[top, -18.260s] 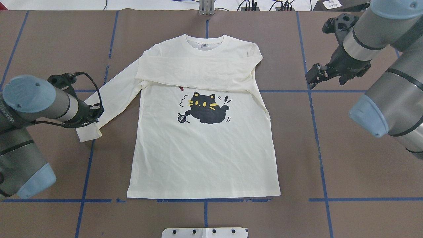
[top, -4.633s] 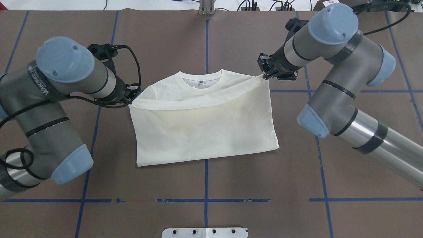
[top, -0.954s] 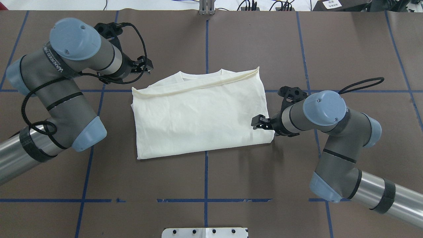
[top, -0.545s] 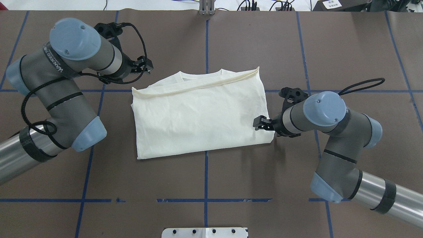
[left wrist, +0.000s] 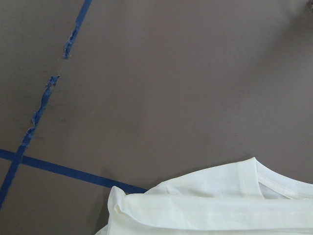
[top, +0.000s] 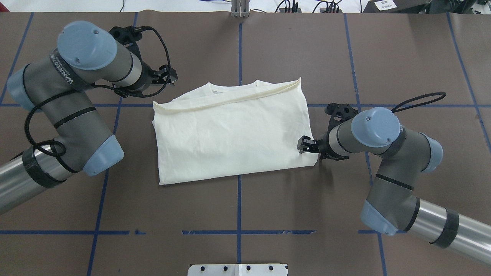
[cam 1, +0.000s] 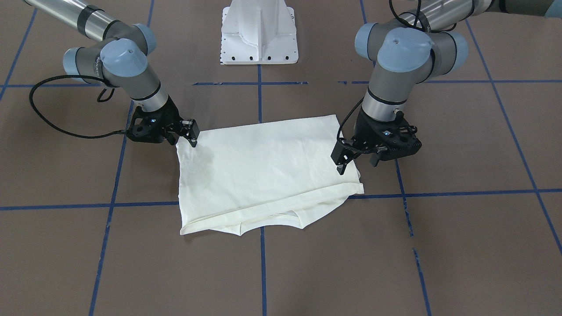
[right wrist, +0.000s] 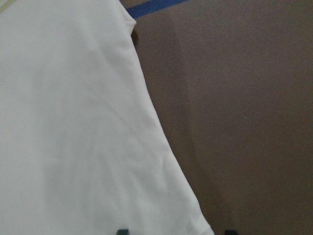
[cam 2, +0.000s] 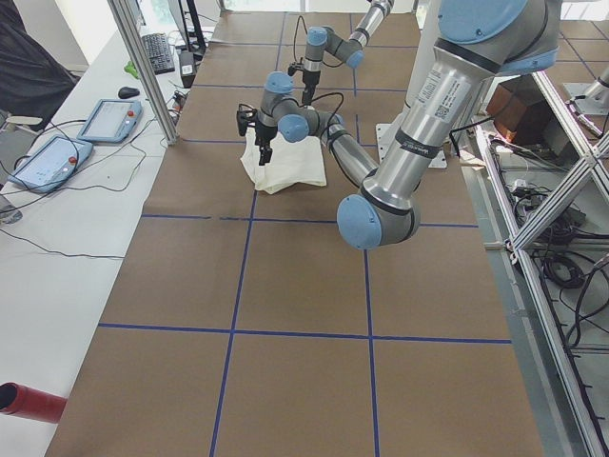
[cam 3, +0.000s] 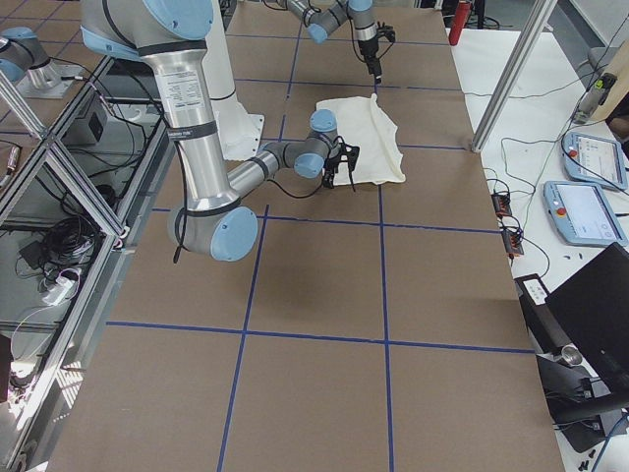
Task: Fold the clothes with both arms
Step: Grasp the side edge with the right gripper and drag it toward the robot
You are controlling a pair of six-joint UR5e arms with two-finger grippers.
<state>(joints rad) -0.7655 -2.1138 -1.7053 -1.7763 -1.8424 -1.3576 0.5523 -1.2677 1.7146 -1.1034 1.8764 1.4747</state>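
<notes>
The cream T-shirt (top: 230, 134) lies folded in half on the brown table, plain back up, with the hem (top: 230, 100) resting just short of the neckline (top: 232, 86); the print is hidden. It also shows in the front view (cam 1: 263, 171). My right gripper (top: 304, 145) is open and low at the shirt's right side edge; in the right wrist view its fingertips (right wrist: 122, 231) straddle that edge. My left gripper (top: 170, 75) is open and empty, raised over the shirt's far left corner (left wrist: 117, 200). In the front view it (cam 1: 356, 162) is on the right and the right gripper (cam 1: 189, 134) on the left.
Blue tape lines (top: 238, 207) cross the table cover. The white pedestal base (cam 1: 259, 30) stands at the robot's edge. The side views show an operators' bench with tablets (cam 2: 57, 157) beyond the far edge, and metal frame posts (cam 3: 501, 79).
Since the earliest frames the shirt has been folded in half, hem to neckline, and let go. In the last second my right gripper has slid slightly outward along the right edge; the left arm holds still.
</notes>
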